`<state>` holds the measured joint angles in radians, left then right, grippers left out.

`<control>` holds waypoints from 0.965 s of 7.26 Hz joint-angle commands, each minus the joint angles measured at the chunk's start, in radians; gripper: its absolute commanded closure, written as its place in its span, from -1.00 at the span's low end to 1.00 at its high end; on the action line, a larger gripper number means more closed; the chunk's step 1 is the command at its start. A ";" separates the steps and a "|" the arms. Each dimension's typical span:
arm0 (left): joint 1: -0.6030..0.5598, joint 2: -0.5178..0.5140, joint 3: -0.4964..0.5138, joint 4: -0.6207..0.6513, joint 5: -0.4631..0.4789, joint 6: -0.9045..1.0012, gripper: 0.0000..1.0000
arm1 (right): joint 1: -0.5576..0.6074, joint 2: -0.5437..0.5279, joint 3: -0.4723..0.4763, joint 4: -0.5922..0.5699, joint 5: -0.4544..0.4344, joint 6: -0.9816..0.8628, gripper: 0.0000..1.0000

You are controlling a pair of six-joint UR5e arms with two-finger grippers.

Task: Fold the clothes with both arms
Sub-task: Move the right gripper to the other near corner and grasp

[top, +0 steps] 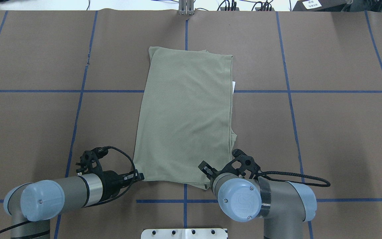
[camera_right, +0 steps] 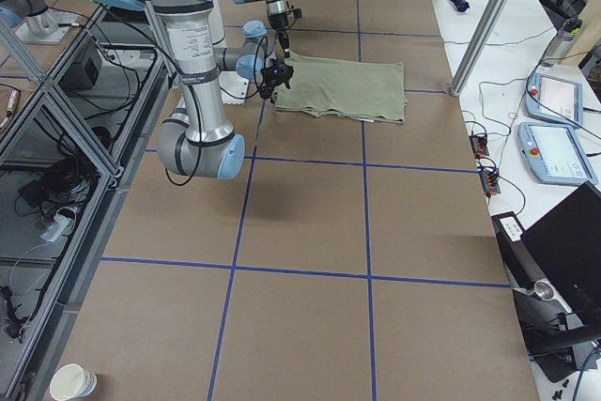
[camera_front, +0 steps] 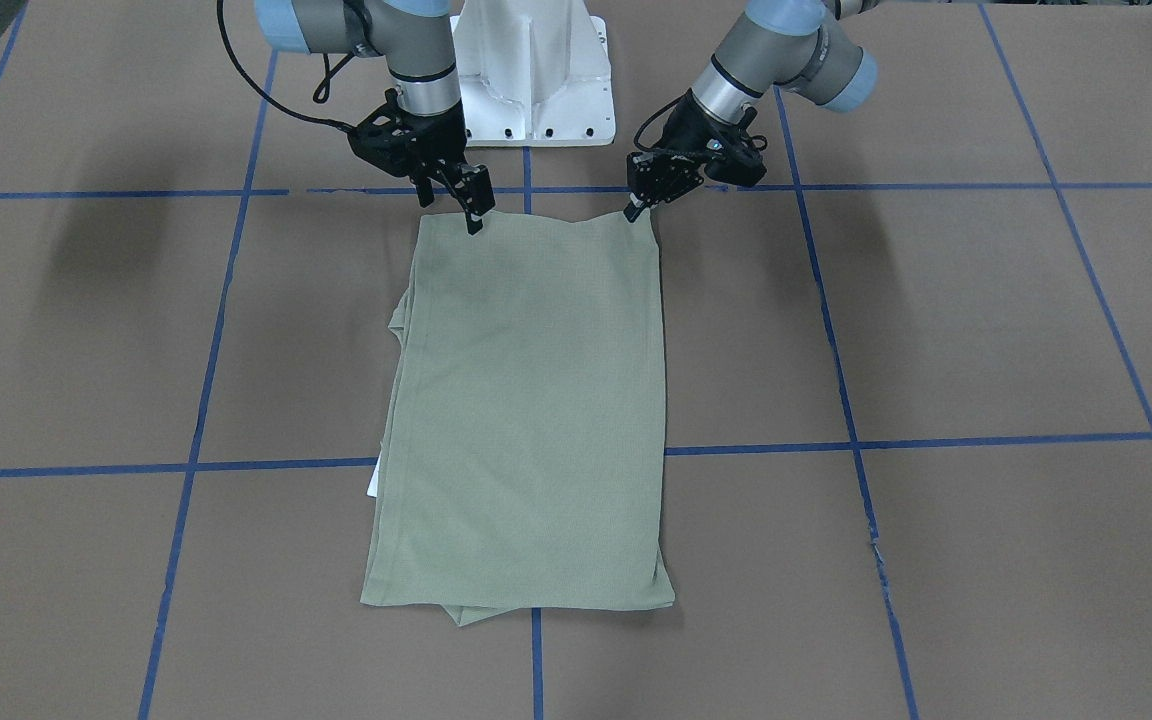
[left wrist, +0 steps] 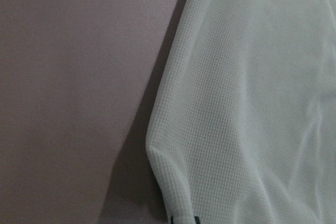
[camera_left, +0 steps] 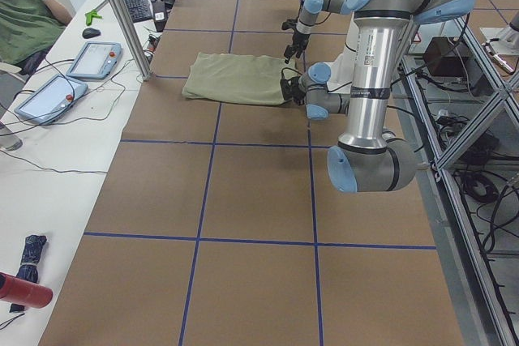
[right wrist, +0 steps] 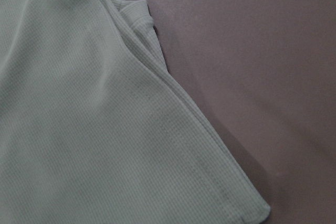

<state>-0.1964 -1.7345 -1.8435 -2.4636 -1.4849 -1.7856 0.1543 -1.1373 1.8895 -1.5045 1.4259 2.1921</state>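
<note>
Status: the shirt (camera_front: 526, 400) lies flat on the bench (camera_front: 936, 330), near the middle. It is already folded into a long narrow rectangle with no sleeve showing. You can take the lengthwise folds as done. What looks left is the crosswise fold, carrying the robot-side end over to the far end.

Left gripper (camera_front: 635, 208): at the robot-side corner on its own side. Its fingertips come to a narrow point on the cloth, and its wrist camera shows a ridge of fabric rising to them. You should read it as pinched on that corner.

Right gripper (camera_front: 471, 212): at the other robot-side corner, touching or just over it. It is open and has not clamped.

View differences: the front-facing and overhead cameras show a white hang tag (camera_front: 373, 480) peeking from the long edge on the right arm's side. Neither wrist view shows it. Of the wrist views, only the right one shows stacked under-layers offset beneath the top layer. The overhead view shows the right fingers at the cloth's edge.
</note>
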 commanded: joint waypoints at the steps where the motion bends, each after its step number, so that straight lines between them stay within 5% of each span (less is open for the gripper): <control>1: 0.000 0.001 0.000 0.000 0.002 0.000 1.00 | -0.001 0.008 -0.012 0.001 -0.022 -0.003 -0.93; 5: 0.000 0.000 -0.002 -0.002 0.000 0.000 1.00 | -0.001 0.039 -0.043 0.007 -0.039 0.008 -0.85; 7: -0.002 0.003 -0.014 0.000 0.000 0.000 1.00 | -0.002 0.040 -0.043 0.007 -0.039 0.009 -0.64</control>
<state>-0.1972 -1.7335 -1.8515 -2.4646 -1.4849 -1.7856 0.1529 -1.0992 1.8495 -1.4972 1.3875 2.2004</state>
